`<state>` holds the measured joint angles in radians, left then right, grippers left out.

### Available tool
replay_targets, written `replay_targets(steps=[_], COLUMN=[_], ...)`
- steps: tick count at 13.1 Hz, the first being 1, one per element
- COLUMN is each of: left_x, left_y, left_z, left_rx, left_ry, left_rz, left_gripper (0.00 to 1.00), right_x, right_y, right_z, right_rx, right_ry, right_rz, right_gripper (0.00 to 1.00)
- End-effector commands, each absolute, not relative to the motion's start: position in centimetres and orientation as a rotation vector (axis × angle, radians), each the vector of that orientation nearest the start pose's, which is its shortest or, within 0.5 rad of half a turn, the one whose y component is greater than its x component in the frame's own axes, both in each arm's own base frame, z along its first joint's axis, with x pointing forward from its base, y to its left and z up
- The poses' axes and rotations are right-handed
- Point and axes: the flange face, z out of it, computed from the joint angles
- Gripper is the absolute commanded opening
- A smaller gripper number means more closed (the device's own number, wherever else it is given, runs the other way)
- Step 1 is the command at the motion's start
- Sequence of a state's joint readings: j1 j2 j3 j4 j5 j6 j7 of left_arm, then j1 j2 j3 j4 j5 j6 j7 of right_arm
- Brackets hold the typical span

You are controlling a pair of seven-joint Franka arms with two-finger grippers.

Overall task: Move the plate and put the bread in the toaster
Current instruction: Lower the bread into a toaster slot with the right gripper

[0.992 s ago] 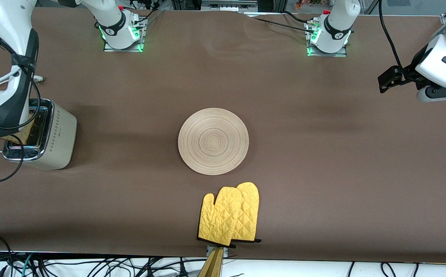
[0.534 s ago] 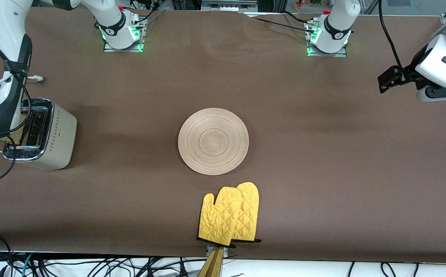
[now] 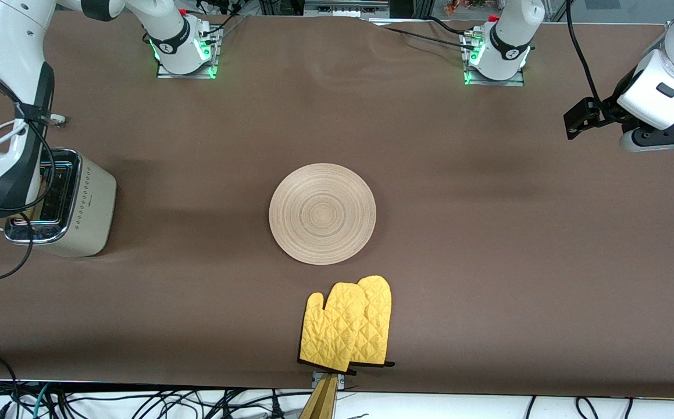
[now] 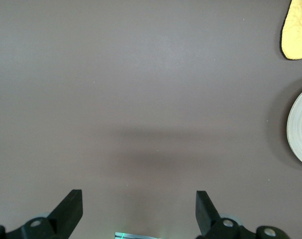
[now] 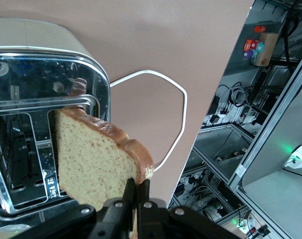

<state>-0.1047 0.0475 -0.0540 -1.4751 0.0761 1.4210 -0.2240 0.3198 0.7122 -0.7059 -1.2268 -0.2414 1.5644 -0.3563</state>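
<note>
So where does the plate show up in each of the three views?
Front view: the plate lies mid-table, farther from the camera than the yellow mitts.
Left wrist view: only its rim shows at the picture's edge.
Right wrist view: not in it.
Shared landmark: a yellow mitt beside the plate.

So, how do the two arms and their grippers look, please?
Both arms are glossy white with black joint bands. Their bases sit on metal plates and glow green. Black cables loop along the right arm and hang from the left arm. The left gripper has black, wedge-shaped fingers on a black body; the right gripper has thin black fingers.
</note>
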Motion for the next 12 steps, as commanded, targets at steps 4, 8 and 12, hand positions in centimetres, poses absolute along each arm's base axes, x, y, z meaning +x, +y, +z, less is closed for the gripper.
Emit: replay_targets(steps=[4,8,12], left_x=[54.9,54.9,54.9], left_y=[-7.8,-7.5,-7.5], left_z=[63.8,63.8,63.8], left_rx=[-3.011,-3.011,-3.011], left_ry=[-0.117,-0.124,-0.124], left_rz=[0.11,0.11,0.11], left_gripper=[1.0,1.0,1.0], right_x=[68.2,68.0,67.6], right_y=[-15.9,-15.4,-15.4], right_z=[41.6,41.6,40.9], right_rx=[2.5,2.517,2.556], right_ry=[0.121,0.049,-0.033], right_rz=[-0.538,-0.536,-0.553], right_gripper=[0.0,0.0,0.0])
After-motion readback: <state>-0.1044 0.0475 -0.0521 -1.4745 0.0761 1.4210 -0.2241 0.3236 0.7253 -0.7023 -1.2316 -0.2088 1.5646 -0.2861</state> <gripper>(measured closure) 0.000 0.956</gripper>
